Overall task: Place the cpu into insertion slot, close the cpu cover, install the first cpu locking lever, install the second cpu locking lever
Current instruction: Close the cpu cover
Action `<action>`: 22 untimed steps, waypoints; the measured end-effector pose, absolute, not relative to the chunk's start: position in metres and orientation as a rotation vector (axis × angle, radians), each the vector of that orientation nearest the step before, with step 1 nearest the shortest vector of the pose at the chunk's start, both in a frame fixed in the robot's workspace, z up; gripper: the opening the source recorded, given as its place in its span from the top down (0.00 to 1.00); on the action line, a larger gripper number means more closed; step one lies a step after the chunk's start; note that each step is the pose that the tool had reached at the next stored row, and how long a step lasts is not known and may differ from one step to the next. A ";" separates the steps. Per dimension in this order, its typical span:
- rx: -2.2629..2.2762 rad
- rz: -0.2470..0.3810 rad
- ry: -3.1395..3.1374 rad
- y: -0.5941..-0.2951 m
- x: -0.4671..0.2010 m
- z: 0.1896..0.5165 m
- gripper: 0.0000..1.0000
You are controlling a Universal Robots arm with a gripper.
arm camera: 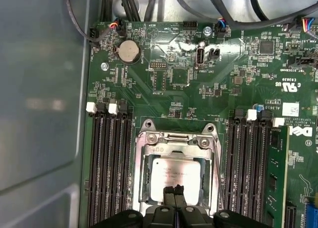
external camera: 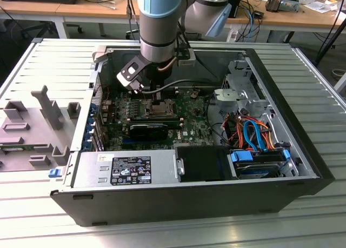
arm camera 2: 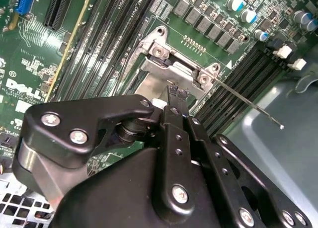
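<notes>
claw (arm camera: 174,190) pinched shut, empty, over cpu cover (arm camera: 189,149) edge; stiff thin frame, probably push the rim, not the fragile cpu (arm camera: 176,173).

The arm (external camera: 158,26) reaches straight down, its gripper (arm camera: 174,192) pointing downward with 2 fingertips (arm camera: 170,194) pressed together.
</notes>
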State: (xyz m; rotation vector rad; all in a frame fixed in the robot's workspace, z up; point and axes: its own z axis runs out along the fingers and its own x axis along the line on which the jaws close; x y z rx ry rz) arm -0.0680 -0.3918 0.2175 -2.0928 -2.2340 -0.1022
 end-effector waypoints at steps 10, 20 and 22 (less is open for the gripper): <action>-2.093 -0.100 -2.235 -0.393 -0.072 0.204 0.89; -2.091 -0.099 -2.232 -0.393 -0.067 0.214 0.89; -2.086 -0.092 -2.226 -0.393 -0.059 0.216 0.89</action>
